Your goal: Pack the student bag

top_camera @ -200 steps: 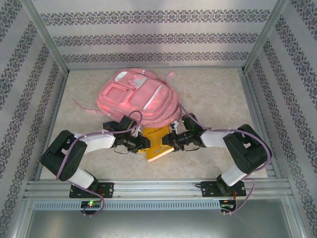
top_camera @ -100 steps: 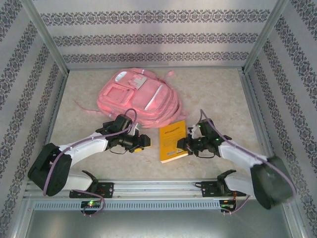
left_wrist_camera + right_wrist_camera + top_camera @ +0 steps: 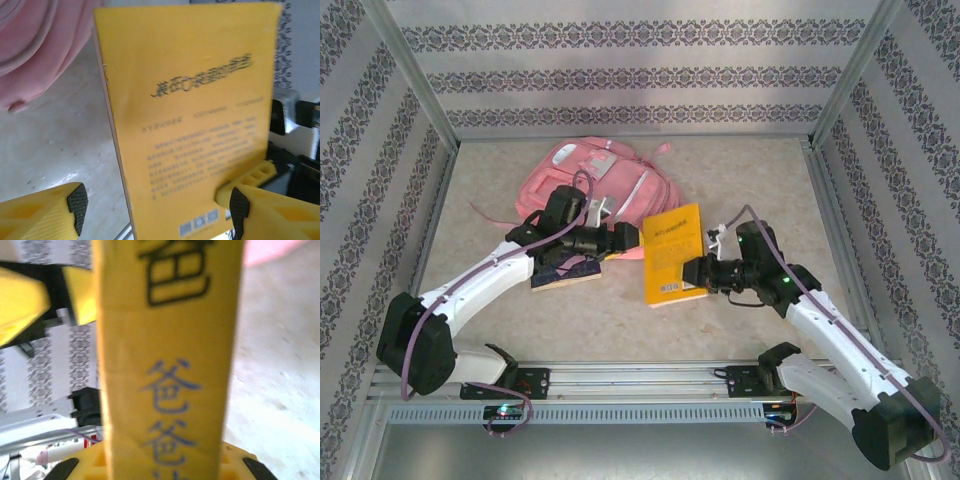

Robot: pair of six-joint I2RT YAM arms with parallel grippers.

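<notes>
The student bag [image 3: 582,172], a big pink backpack, lies at the back of the table, left of centre; its pink fabric [image 3: 30,45] shows in the left wrist view too. My right gripper [image 3: 693,270] is shut on the spine of a yellow book [image 3: 672,250] and holds it up off the table, tilted, just right of the bag. The book's spine [image 3: 167,365] rises from between the right gripper [image 3: 160,471]'s jaws. My left gripper [image 3: 628,237] is open at the book's left edge; the back cover [image 3: 200,115] stands across its wide jaws [image 3: 157,210].
A second, darker book [image 3: 565,276] lies flat on the table under my left forearm. Metal frame posts and patterned walls close in the sides and back. The rail [image 3: 640,380] with the arm bases runs along the near edge.
My left gripper has opened and risen to the left edge of the yellow book. My right gripper has lifted the book and carried it back and right. The darker book has come into sight.
</notes>
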